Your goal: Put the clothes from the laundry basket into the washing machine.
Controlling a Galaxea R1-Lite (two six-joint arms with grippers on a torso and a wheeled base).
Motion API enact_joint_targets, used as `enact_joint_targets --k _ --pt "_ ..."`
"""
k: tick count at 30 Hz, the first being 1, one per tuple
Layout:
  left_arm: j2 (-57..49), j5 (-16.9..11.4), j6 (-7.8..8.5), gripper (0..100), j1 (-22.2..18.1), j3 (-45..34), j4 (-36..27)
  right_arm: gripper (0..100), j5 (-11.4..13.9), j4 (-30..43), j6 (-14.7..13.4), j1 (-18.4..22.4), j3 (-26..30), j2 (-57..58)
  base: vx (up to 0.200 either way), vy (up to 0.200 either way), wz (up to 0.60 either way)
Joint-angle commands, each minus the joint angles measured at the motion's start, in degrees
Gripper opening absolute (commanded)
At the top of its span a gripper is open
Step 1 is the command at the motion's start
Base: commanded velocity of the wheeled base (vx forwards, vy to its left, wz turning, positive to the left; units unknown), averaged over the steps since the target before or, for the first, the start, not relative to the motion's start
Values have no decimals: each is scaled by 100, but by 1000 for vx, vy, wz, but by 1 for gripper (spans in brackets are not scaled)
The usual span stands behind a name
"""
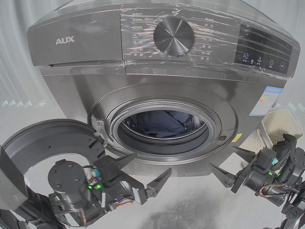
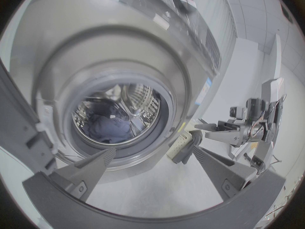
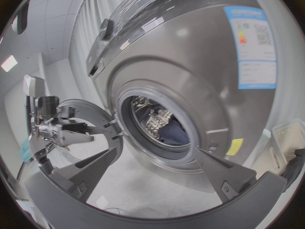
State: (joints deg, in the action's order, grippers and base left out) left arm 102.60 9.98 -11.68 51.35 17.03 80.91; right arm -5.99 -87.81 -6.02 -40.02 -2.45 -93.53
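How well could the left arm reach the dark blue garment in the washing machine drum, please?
Probably yes: the round grey door stands open, and nothing lies between the open left gripper and the dark blue garment.

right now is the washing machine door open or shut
Open. The door stands swung aside left of the porthole; dark blue clothes show inside the drum.

I see the drum mouth (image 1: 165,145) standing open, dark clothes (image 1: 159,124) low inside; the swung-out door (image 1: 41,140) blocks my left, the basket (image 1: 279,124) crowds my right.
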Motion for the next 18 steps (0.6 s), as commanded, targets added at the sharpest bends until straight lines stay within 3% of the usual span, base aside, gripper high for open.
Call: enact_joint_targets --k 1,5,9,13,18 --pt "-855 83 -1 100 -160 -648 399 100 -289 36 -4 82 227 555 0 0 0" --pt "-1093 250 -10 100 -406 -1009 672 100 -307 132 -31 320 227 625 0 0 0" --pt "-1189 267 43 100 -635 -1272 716 100 -316 159 -48 574 227 695 -200 0 0" --pt "-1567 267 104 100 -661 -1580 716 100 -570 282 -66 636 236 1038 -200 0 0" --pt "-2165 294 359 100 -661 -1694 566 100 -632 589 -118 706 236 1469 -200 0 0"
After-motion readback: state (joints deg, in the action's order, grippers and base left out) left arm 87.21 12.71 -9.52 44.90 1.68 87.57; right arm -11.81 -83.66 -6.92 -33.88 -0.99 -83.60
